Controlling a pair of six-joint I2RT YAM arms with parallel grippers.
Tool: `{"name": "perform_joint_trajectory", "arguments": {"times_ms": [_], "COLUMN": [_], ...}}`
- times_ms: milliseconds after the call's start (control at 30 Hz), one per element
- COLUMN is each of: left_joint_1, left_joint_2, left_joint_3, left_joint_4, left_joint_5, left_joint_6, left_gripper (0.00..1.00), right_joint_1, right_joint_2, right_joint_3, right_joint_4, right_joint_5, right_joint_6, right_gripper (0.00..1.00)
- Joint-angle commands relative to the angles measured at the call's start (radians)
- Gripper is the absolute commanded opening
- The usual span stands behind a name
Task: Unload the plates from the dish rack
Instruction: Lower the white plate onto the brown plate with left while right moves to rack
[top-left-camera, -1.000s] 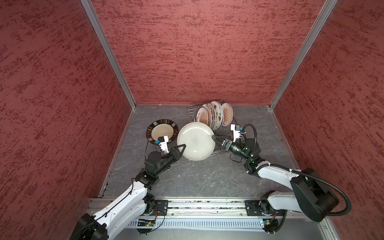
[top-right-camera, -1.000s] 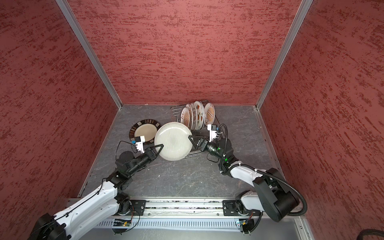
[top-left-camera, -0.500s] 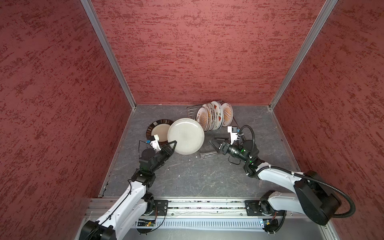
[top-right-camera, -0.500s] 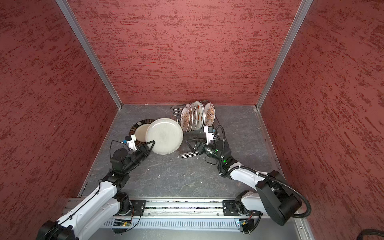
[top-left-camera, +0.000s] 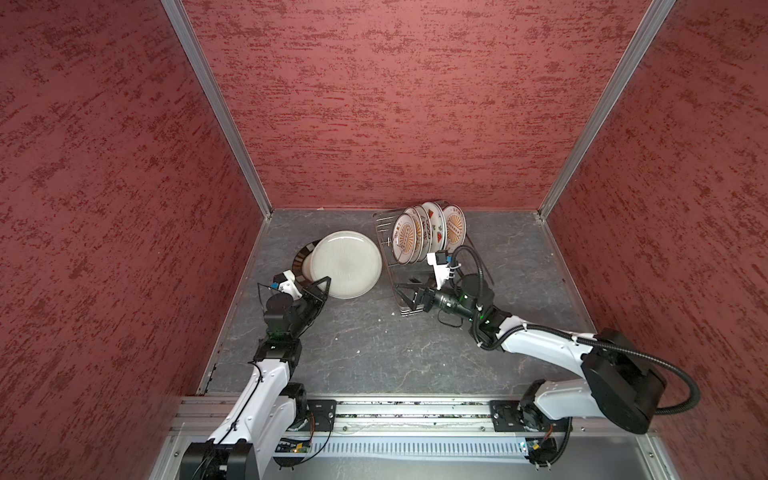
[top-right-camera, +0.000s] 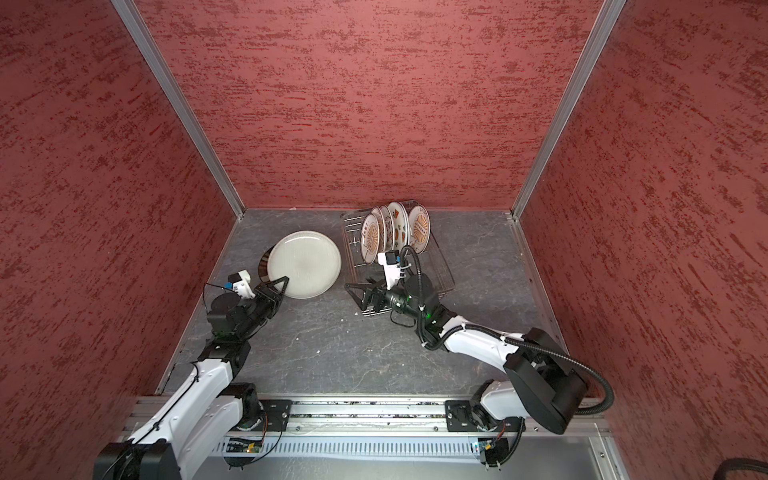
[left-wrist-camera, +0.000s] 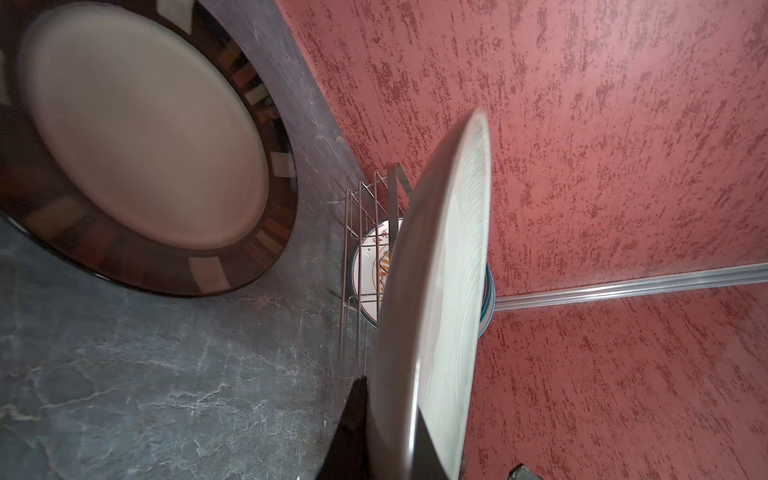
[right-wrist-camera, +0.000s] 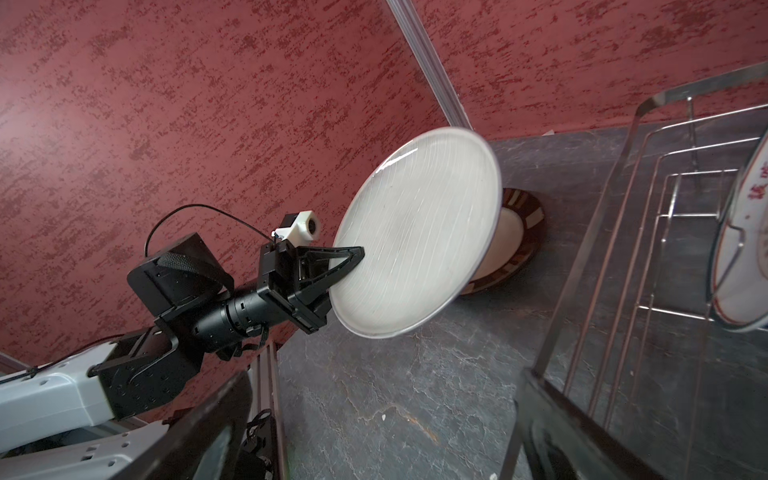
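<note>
My left gripper (top-left-camera: 326, 284) (top-right-camera: 284, 282) is shut on the near rim of a plain white plate (top-left-camera: 345, 264) (top-right-camera: 304, 264). It holds the plate tilted above a dark-rimmed striped plate (top-left-camera: 300, 259) (left-wrist-camera: 145, 145) that lies flat on the table. The left wrist view shows the white plate (left-wrist-camera: 440, 291) edge-on between the jaws (left-wrist-camera: 390, 399). Several patterned plates (top-left-camera: 428, 232) (top-right-camera: 392, 230) stand upright at the far end of the dish rack (top-left-camera: 384, 232) (top-right-camera: 440, 266). My right gripper (top-left-camera: 403, 297) (top-right-camera: 353, 295) (right-wrist-camera: 380, 399) is open and empty at the rack's near end.
Red textured walls close in the grey marbled table on three sides. The dish rack (right-wrist-camera: 623, 232) runs from the back wall toward the middle. Bare tabletop lies between the two arms in front. A metal rail crosses the front edge.
My left gripper has carried the white plate left and back, from beside the rack to over the dark-rimmed plate. The right gripper has also moved left, over the rack's near end.
</note>
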Motion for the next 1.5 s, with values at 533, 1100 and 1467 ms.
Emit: {"name": "perform_joint_trajectory", "arguments": {"times_ms": [533,1100,1467], "left_joint_1": [0.101,0.143,0.117], "left_joint_2": [0.107,0.376,0.542], "left_joint_3": [0.051,0.173,0.250], "left_joint_4": [0.137,0.143,0.164], "left_joint_5": [-0.106,-0.178,-0.224], "left_joint_6": [0.020,0.041,0.059], "left_gripper": [0.00,0.00,0.00], "right_joint_1": [0.073,0.123,0.123], "right_joint_2": [0.226,0.416,0.450], "right_joint_3": [0.314,0.518,0.539], "right_joint_4": [-0.266,-0.376,-0.380], "right_joint_5": [0.178,0.161,0.153], "right_joint_6": [-0.135,-0.172,-0.177], "right_gripper": [0.99,0.99,0.99]}}
